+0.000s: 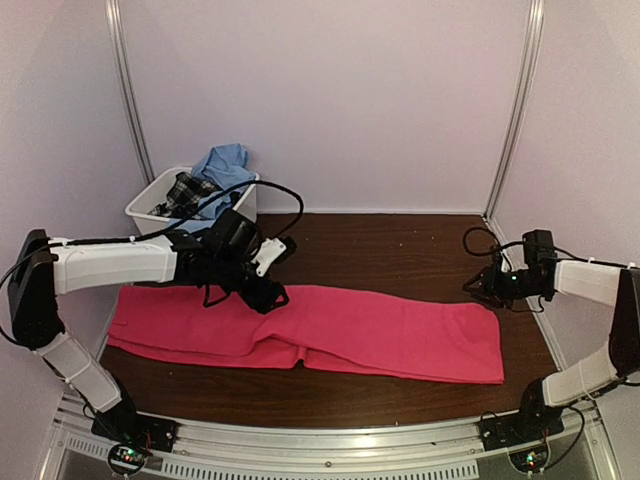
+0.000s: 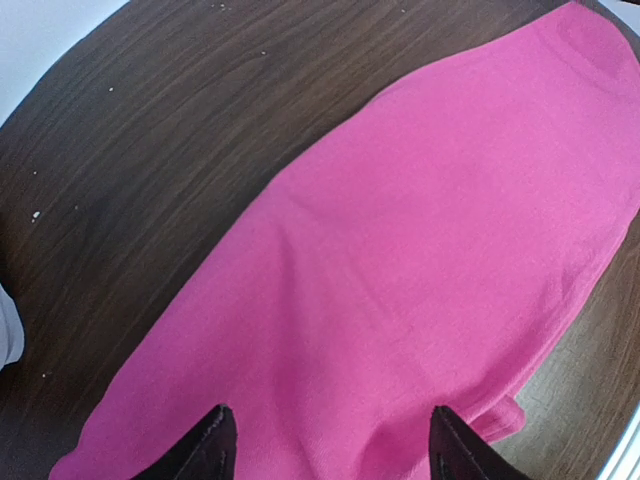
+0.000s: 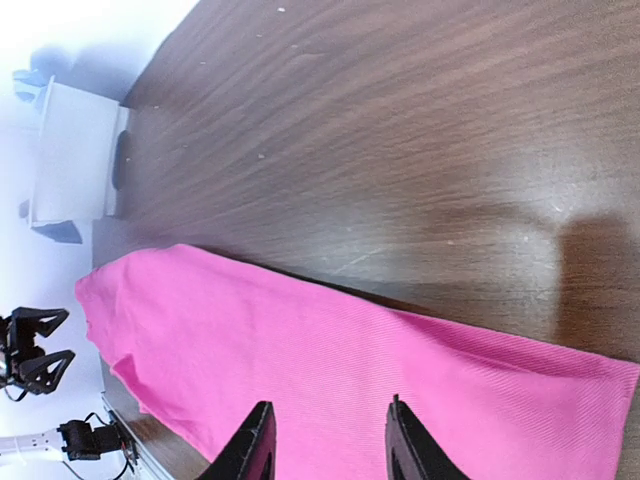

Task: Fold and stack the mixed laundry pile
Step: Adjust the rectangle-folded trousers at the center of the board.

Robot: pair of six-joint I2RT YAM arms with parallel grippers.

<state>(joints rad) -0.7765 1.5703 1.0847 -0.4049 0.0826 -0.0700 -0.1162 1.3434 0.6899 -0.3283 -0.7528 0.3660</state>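
Left pincer (image 2: 330, 428): jaws spread wide, nothing between them, hanging well above the pink-red cloth (image 1: 380, 335) near its far long edge, left of the cloth's middle. My left wrist view shows both dark fingertips (image 2: 218, 425) over bare pink fabric; they don't touch it. Right pincer (image 3: 330, 420): jaws partly apart, holding nothing, raised by the cloth's right end, close to the right edge of the desk (image 1: 400, 250). The cloth lies flat as a long band across the near half of the desk, running from close to the left edge almost to the right edge. There is a small fold or notch on its near edge about midway along. Brown wood shows bare beyond it. At the far left corner stands a white tub (image 1: 146, 205). A light blue shirt (image 1: 228, 162) is heaped over the tub's far rim, and a black-and-white plaid garment (image 1: 185, 190) lies inside beside it, well apart from the pink cloth.
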